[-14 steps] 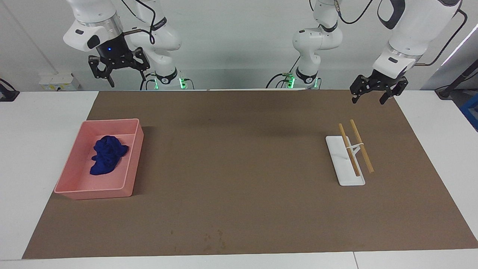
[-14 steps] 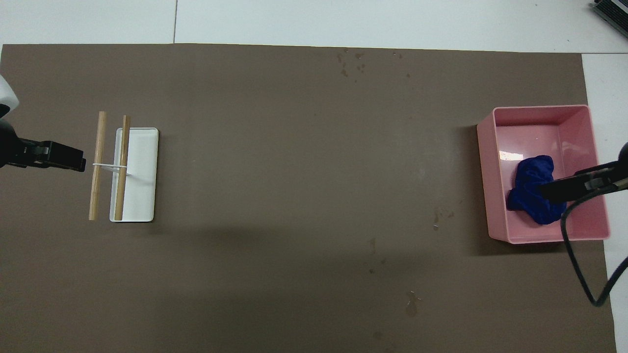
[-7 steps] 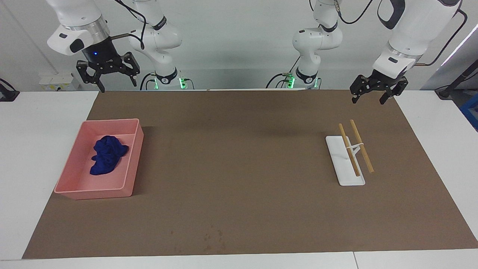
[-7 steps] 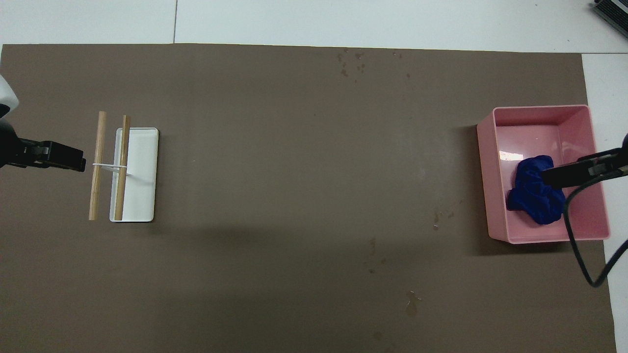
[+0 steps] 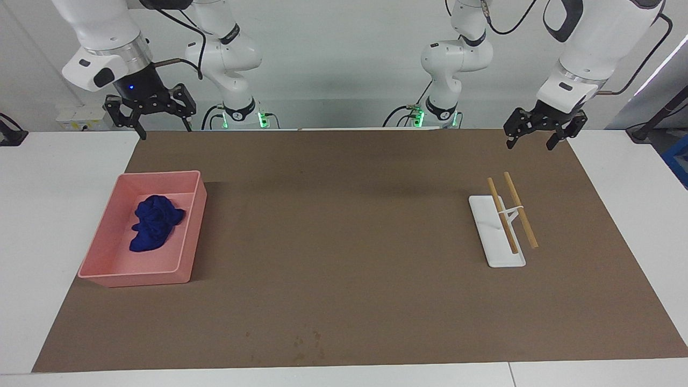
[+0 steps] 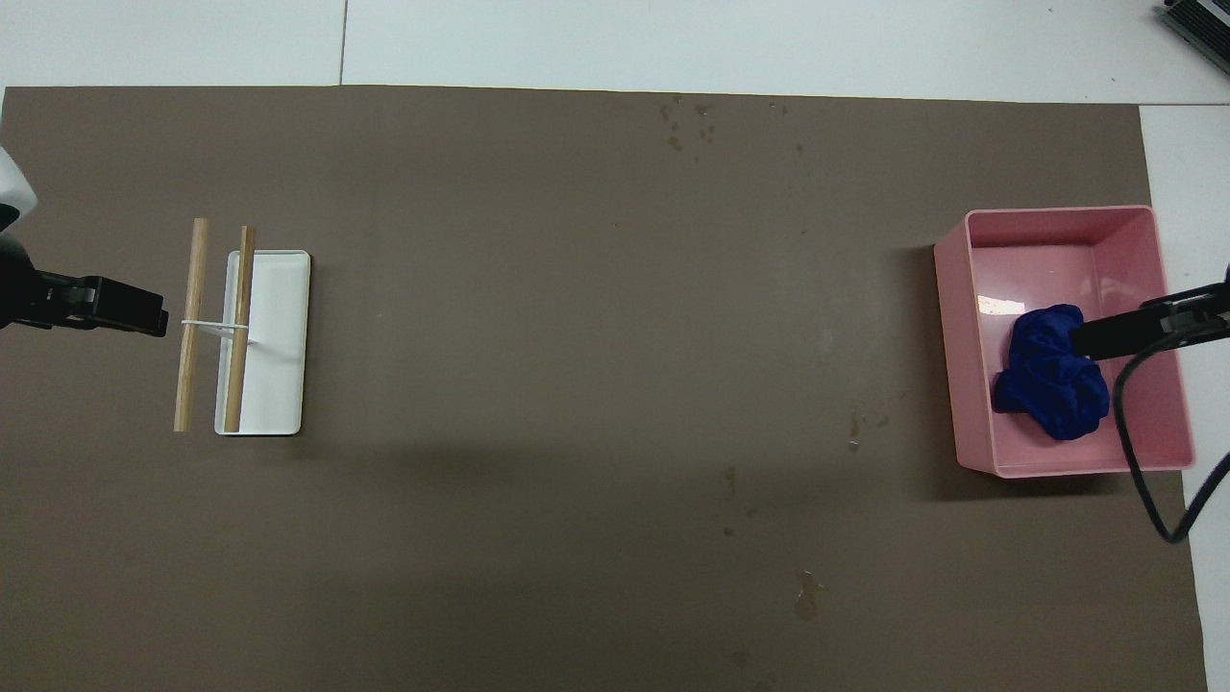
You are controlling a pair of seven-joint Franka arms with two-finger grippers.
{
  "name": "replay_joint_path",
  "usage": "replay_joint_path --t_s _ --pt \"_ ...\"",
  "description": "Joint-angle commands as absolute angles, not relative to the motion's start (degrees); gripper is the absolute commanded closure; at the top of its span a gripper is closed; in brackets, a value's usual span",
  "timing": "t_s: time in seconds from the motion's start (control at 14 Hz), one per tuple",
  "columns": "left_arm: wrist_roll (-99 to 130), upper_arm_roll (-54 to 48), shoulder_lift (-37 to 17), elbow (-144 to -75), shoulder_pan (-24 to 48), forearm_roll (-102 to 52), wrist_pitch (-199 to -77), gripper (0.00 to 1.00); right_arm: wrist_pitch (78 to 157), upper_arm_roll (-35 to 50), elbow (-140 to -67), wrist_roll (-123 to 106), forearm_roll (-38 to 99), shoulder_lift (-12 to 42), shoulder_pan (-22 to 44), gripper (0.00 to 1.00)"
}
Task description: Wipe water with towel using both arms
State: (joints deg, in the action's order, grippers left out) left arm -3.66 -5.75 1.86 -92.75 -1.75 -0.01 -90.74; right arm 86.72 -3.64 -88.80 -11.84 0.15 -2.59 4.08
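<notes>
The navy towel (image 5: 154,223) lies bunched in a pink bin (image 5: 156,175) at the right arm's end of the mat; it also shows in the overhead view (image 6: 1047,389). My right gripper (image 5: 163,128) is open and empty, high in the air. In the overhead view its tip (image 6: 1084,341) covers the towel's edge, but it hangs well above the towel. My left gripper (image 5: 531,143) is open and empty, and waits raised over the mat beside the white tray (image 5: 497,244); it also shows in the overhead view (image 6: 154,322). I cannot make out the water streak.
The white tray (image 6: 279,336) holds two wooden sticks (image 6: 189,322) at the left arm's end. A brown mat (image 5: 344,258) covers most of the table. A cluster of small dark blotches (image 6: 687,120) marks the mat's edge farthest from the robots.
My right gripper has swung toward the right arm's end of the table; in the overhead view its tip drew back across the towel. The left arm has not moved.
</notes>
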Motion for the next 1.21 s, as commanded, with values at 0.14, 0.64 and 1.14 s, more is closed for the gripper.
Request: replay_joint_path --t_s 0.14,0.64,1.14 --pt "-4.2 -5.1 3.2 -94.1 -1.3 -0.8 -90.9 0.00 86.2 0.2 -85.8 -12.9 -0.3 -0.4 -1.0 0.00" --pt "-4.2 -5.1 3.2 -94.1 -1.3 -0.8 -90.9 0.00 86.2 1.1 -87.5 -17.1 -1.1 -1.5 -3.9 0.00" --pt "-4.2 -5.1 3.2 -94.1 -1.3 -0.8 -90.9 0.00 90.3 1.1 -89.4 -12.8 -1.1 -2.0 -3.2 0.00"
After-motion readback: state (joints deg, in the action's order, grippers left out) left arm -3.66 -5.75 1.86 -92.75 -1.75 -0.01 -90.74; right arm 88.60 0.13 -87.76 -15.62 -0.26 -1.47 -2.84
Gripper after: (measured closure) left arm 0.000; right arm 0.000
